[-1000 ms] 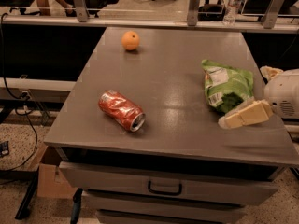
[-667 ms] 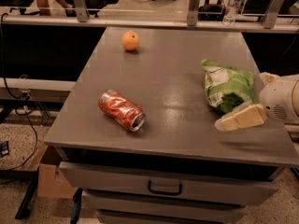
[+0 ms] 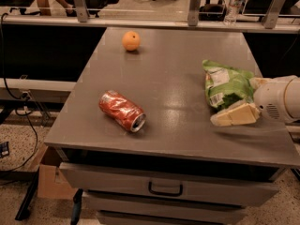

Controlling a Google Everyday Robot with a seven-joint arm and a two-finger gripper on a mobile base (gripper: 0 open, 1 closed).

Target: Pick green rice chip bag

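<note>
A crushed red soda can (image 3: 122, 110) lies on its side at the front left of the grey bench (image 3: 173, 69); a round orange fruit (image 3: 131, 40) sits near the far edge; at right, the crumpled green rice chip bag (image 3: 227, 86) rests between the spread cream fingers (image 3: 234, 115) of the white gripper (image 3: 236, 100), which reaches in from the right edge.

Nothing readable here: the green rice chip bag (image 3: 225, 86) carries white label patches and a barcode, all illegible, and the red can's (image 3: 122, 110) print can't be made out. The pincer (image 3: 236, 102) sits at the bag's right side, over the worktop (image 3: 178, 64).
</note>
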